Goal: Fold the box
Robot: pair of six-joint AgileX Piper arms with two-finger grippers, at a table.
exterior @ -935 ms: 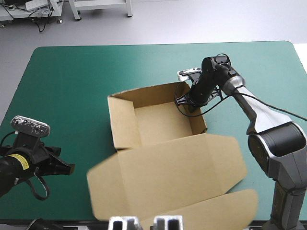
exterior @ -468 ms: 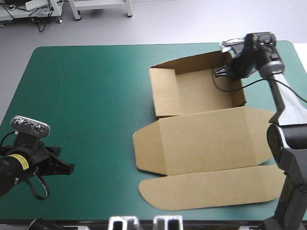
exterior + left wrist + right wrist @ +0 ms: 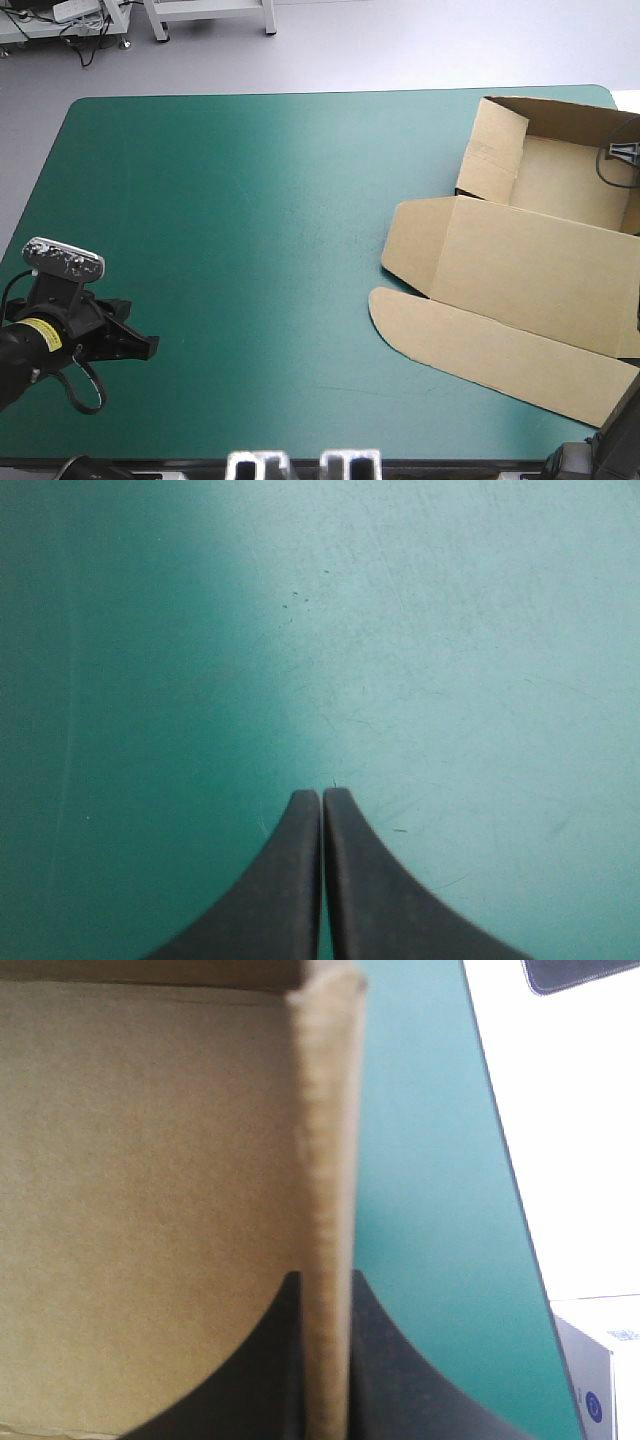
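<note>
The box and right gripper are being cut off by the high view's edge. That gripper is pinching a box wall. The left gripper is held up, closed, empty.

Only the box (far right) obstructs the teal-green cover.

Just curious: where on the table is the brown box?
High view: the box lies at the far right corner of the table, lid flat, the right gripper clamping its wall.

Right side of box beyond view
</note>
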